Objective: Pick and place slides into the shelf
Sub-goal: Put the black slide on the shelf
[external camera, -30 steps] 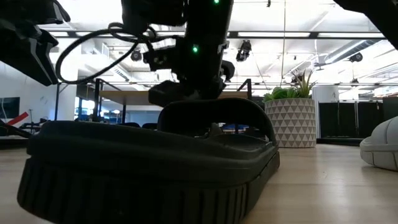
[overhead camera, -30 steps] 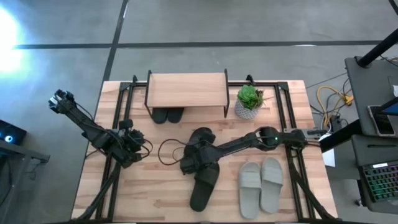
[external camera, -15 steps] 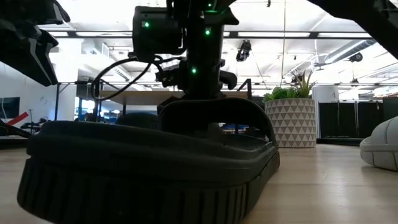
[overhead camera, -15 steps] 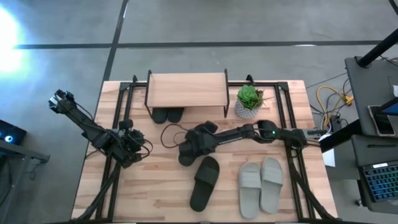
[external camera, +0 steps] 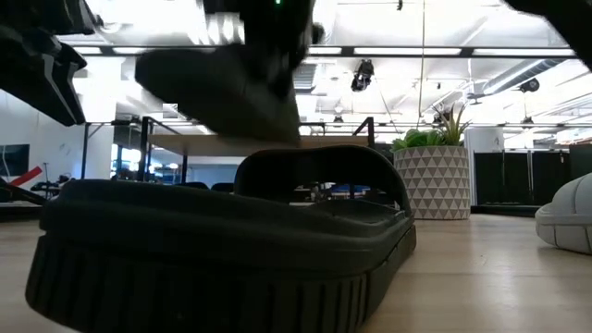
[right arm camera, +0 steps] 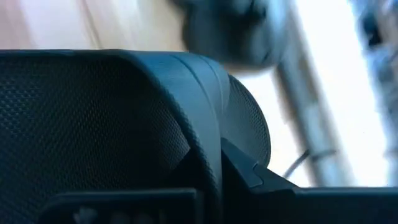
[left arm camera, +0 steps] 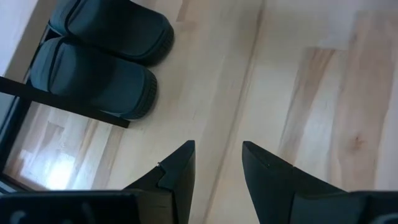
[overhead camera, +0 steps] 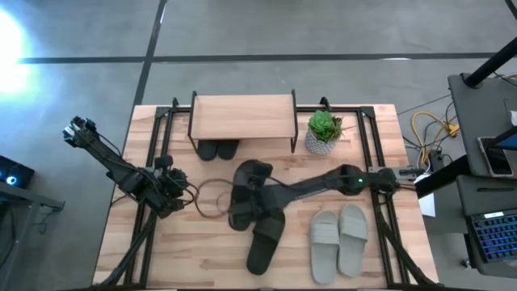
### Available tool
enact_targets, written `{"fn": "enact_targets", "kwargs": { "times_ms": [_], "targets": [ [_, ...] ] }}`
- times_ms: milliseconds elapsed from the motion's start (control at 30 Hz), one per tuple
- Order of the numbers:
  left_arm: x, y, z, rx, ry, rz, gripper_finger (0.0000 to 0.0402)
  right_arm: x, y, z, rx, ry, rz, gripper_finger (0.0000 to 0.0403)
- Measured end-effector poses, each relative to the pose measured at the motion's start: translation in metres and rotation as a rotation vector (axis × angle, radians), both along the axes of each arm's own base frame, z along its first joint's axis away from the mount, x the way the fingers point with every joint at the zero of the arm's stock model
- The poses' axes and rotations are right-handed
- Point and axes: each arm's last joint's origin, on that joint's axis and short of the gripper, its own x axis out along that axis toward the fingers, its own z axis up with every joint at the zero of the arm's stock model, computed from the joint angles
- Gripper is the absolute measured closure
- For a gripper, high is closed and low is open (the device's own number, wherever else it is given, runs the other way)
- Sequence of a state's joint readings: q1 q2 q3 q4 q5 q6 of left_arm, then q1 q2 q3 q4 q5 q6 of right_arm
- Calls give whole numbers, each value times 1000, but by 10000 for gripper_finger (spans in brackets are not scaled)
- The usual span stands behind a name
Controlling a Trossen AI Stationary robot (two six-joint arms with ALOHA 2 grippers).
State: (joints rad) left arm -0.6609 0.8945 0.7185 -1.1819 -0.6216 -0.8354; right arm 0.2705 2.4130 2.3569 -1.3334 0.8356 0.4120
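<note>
Wooden table (overhead camera: 202,250), right hand (overhead camera: 242,202) gripping (lifted) black slide (overhead camera: 247,182)

Matt black foam-like slide (external camera: 222,250) with ribbed sole edge lies on pale smooth wooden table (overhead camera: 186,242).

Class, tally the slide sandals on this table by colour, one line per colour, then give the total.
Black slides: 4. Two under the shelf at and, one lifted by the right gripper at, one on the table at.
Light grey slides: 2, at and.
Total: 6
</note>
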Motion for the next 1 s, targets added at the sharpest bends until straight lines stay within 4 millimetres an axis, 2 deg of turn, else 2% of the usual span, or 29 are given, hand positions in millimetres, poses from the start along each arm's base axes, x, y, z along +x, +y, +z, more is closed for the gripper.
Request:
{"fn": "enact_targets", "kwargs": {
  "times_ms": [100,200,300,433,567,700,833,1000],
  "targets": [
    [1,-1,3,-35,-19,34,283,-10,6,26,-107,23,123,390],
    [2,-2,5,-71,-45,73,283,-12,-14,44,-156,34,126,390],
    [3,-3,6,-107,-75,106,283,-9,-48,56,-244,27,58,390],
    [7,-6,6,-159,-122,140,283,0,-102,74,-255,27,37,390],
    [16,-13,7,-212,-182,137,283,13,-155,82,-274,45,105,390],
    [26,-20,6,-245,-231,122,283,23,-197,96,-351,29,242,390],
    [33,-26,2,-220,-214,94,283,21,-237,101,-425,40,244,390],
    [37,-29,-2,-204,-186,88,283,6,-275,92,-318,24,150,390]
  ]
}}
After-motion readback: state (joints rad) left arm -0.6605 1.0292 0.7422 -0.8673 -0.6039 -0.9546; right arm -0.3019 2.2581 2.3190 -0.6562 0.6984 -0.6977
